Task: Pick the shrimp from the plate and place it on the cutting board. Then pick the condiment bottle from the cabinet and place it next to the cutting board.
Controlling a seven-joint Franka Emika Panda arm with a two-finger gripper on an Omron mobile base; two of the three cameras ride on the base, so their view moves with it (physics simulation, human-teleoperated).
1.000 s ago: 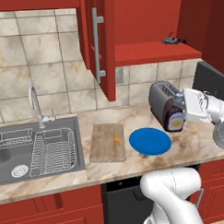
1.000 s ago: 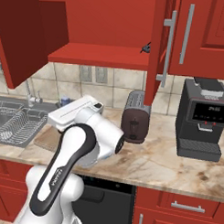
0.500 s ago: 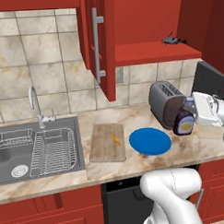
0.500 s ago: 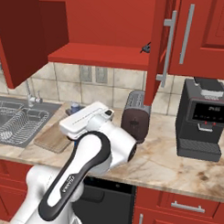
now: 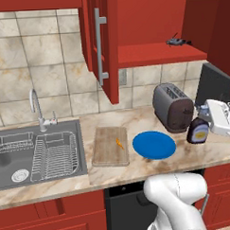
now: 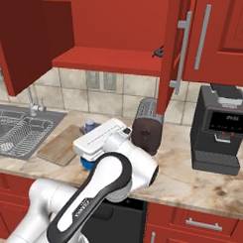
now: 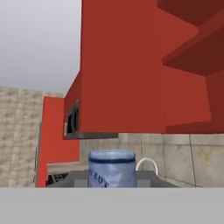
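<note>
Condiment bottle (image 5: 199,130) stood upright high above the counter, at 3 o'clock from the blue plate (image 5: 154,145), in front of the toaster (image 5: 172,107). Gripper (image 5: 208,117) fingers clamped on its neck. Shrimp (image 5: 119,143) lay on the cutting board (image 5: 109,147), at 9 o'clock from the plate.

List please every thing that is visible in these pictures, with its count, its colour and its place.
shrimp: 1, orange, on the cutting board
cutting board: 1, light wood, between sink and plate
plate: 1, blue, right of the board
condiment bottle: 1, dark brown with blue cap, held in front of the toaster
toaster: 1, dark, behind the plate
sink: 1, grey, left
dish rack: 1, metal, in the sink
coffee machine: 1, black, right
cabinets: several, red, above and below the counter, an upper one open
gripper: 1, white, shut on the bottle
</note>
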